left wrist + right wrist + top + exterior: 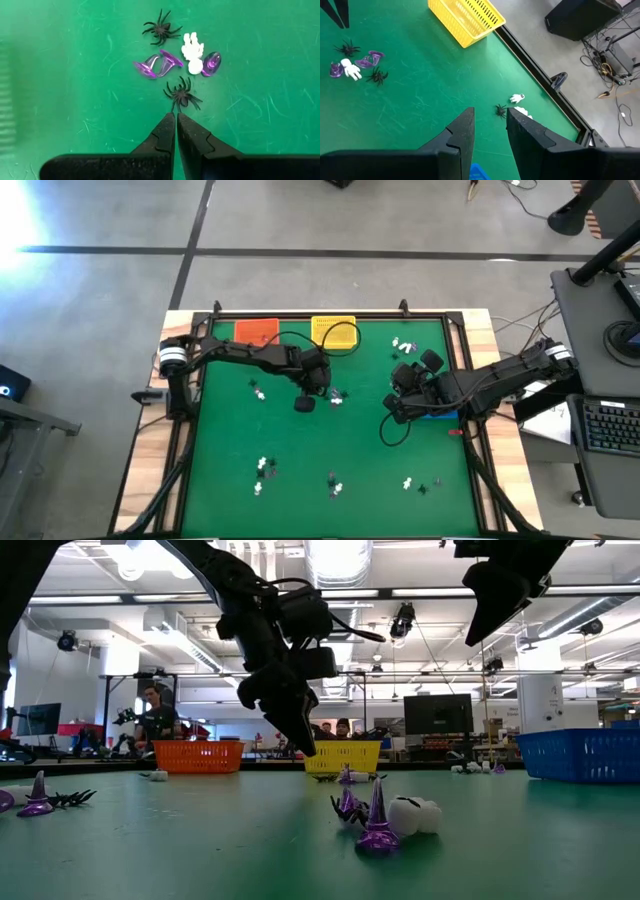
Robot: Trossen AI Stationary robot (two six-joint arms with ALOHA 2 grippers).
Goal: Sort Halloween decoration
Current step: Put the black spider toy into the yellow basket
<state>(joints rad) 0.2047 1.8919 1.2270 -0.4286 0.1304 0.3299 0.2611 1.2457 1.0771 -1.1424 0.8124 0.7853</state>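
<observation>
A small cluster of Halloween decoration (175,62) lies mid-table: two black spiders, purple witch hats and a white figure. My left gripper (175,116) is shut and points steeply down, clear of the table (305,748), beside the cluster (336,397). The nearer spider (182,95) has a leg that reaches my fingertips. My right gripper (490,120) is open with nothing between its fingers. It hangs high over the table's right part (395,395). More trinkets lie scattered on the green mat (300,450). My left gripper's shut fingertips (169,122) stand right at one leg (174,106) of the nearer black spider. I cannot tell whether they hold that leg or only hang above it.
An orange basket (257,330) and a yellow basket (334,330) stand at the far edge. A blue basket (440,415) sits under my right arm. Loose trinkets lie near the front edge (263,468) (335,483) (415,483) and far right (403,345). People show beyond the table (155,715).
</observation>
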